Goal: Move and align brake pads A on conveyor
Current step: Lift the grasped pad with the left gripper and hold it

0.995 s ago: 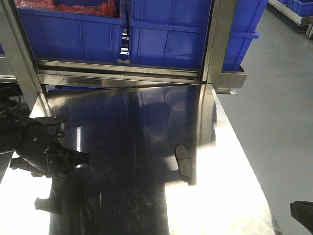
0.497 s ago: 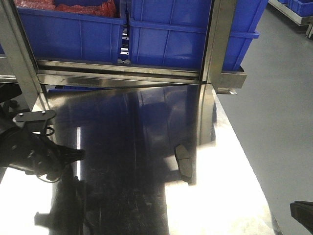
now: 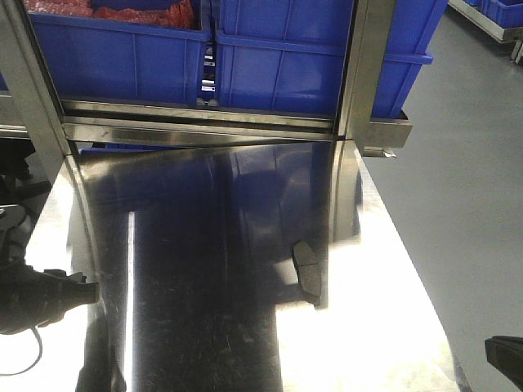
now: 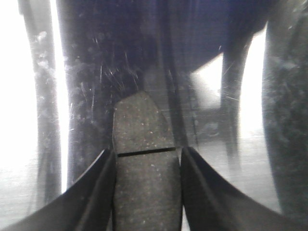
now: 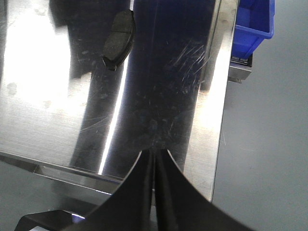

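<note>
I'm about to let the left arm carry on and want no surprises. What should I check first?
1. Left claw clamps the held brake pad on both sides: ok.
2. Grip sits at its middle: ok.
3. Right claw shut, empty, beside the steel table: ok.
4. Conveyor drop spot: cannot tell, out of view.
5. Second brake pad lies on the steel table, not yet moved: not ok.

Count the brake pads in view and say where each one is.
2. One brake pad sits between the left fingers; the other pad lies loose on the steel table. More may be out of view.
</note>
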Controlling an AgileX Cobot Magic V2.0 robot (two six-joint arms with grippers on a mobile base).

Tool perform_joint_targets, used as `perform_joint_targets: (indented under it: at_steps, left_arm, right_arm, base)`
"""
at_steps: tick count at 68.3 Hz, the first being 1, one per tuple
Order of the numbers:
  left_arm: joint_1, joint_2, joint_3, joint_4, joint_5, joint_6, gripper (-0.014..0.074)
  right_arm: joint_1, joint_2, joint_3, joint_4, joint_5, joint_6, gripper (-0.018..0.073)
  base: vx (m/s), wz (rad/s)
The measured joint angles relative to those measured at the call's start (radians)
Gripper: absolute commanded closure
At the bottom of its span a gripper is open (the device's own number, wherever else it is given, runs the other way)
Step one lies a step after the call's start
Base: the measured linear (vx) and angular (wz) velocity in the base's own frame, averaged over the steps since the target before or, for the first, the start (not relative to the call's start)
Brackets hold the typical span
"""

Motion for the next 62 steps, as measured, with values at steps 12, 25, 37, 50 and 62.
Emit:
perform_joint_targets:
  at_steps: [12, 25, 37, 50, 62]
  left_arm:
    - [0.0, -0.144, 0.082, 0.003, -0.057, 0.0, 0.0503]
    - [0.0, -0.348, 0.172, 0.04, -0.09, 0.0, 0.0503]
    - [0.0, -0.517, 0.213, 0.071, -0.098, 0.0, 0.0503]
    - [0.0, -0.631, 0.216, 0.075, -0.102, 0.0, 0.0503]
    - [0.0, -0.661, 0.216, 0.075, -0.095, 0.0, 0.0503]
  right_arm:
    - [0.0, 0.0, 0.0, 0.0, 0.0, 0.0, 0.0568]
    - [0.0, 0.0, 0.0, 0.0, 0.0, 0.0, 0.0568]
    - [0.0, 0.0, 0.0, 0.0, 0.0, 0.0, 0.0568]
    - [0.0, 0.0, 0.0, 0.0, 0.0, 0.0, 0.0568]
    - [0.0, 0.0, 0.0, 0.0, 0.0, 0.0, 0.0568]
  base:
    - [0.0, 0.0]
    - [0.0, 0.0]
    - [0.0, 0.0]
    - [0.0, 0.0]
    - [0.0, 0.0]
